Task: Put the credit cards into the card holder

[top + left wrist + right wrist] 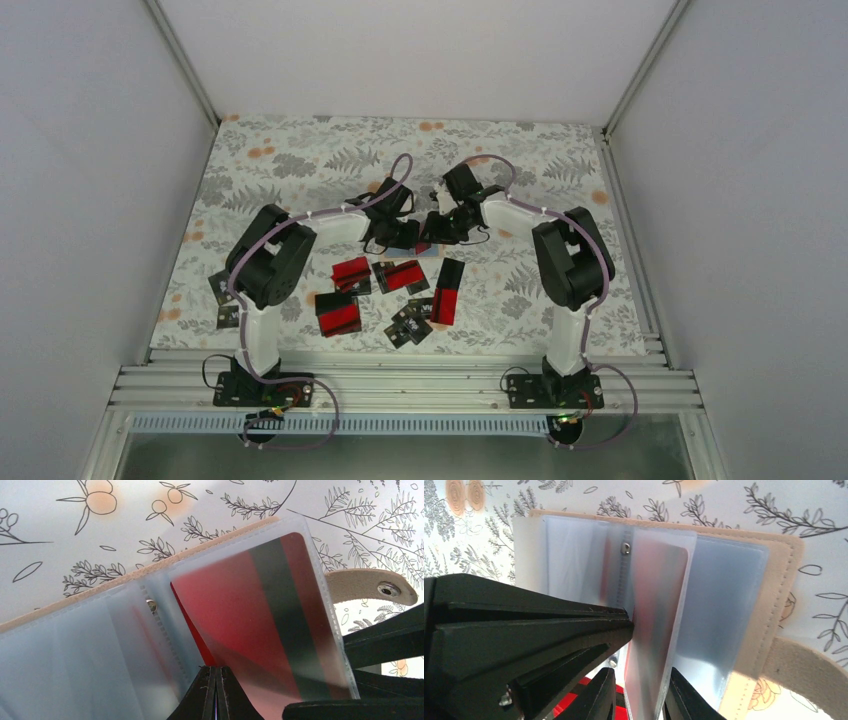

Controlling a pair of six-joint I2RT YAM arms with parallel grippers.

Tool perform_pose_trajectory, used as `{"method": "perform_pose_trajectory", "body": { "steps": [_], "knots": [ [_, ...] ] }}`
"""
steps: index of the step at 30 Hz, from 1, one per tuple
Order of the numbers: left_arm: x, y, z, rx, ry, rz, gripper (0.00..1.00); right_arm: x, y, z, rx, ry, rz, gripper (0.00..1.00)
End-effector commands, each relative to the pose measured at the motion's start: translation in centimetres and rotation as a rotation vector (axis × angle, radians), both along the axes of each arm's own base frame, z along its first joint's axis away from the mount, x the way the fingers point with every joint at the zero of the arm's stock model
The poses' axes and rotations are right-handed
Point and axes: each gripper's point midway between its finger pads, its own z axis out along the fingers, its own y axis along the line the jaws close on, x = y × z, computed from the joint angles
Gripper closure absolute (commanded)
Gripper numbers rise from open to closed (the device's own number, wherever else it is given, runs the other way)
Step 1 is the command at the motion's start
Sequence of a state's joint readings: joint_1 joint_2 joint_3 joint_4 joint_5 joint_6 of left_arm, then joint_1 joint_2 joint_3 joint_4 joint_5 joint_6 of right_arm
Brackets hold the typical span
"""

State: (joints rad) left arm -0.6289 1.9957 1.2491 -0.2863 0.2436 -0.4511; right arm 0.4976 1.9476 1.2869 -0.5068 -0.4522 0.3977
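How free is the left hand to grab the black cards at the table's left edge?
Probably not now: the left hand is shut on a red card in a sleeve of the card holder. Otherwise nothing seems to block the black cards.

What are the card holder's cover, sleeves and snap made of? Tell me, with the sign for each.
Card holder cover: probably leather or imitation, matte tan, stitched along the edge. Sleeves: frosted soft plastic; the credit card shows blurred through one. Snap: shiny metal, by its glint.
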Motion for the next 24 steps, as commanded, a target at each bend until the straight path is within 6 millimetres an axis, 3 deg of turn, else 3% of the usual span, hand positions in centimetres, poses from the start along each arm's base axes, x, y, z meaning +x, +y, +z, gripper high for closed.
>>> {"method": "perform_pose_trajectory", "body": {
  "steps": [1, 8, 16, 24],
  "knots": [
    [0.0, 0.3, 1.8, 0.017, -0.029, 0.015, 0.98, 0.5, 1.3, 2.2, 0.029, -0.045, 0.019, 0.75],
    [0.2, 1.7, 3.6, 0.036, -0.074, 0.067, 0.97, 0.5, 2.0, 2.3, 0.030, -0.045, 0.030, 0.74],
    [-0.1, 4.9, 5.9, 0.055, -0.137, 0.149, 0.91, 0.3, 3.3, 2.0, 0.029, -0.035, 0.051, 0.72],
    [-2.0, 9.5, 6.7, 0.081, -0.168, 0.238, 0.88, -0.1, 7.6, 1.4, 0.071, -0.002, 0.124, 0.69]
  ]
}}
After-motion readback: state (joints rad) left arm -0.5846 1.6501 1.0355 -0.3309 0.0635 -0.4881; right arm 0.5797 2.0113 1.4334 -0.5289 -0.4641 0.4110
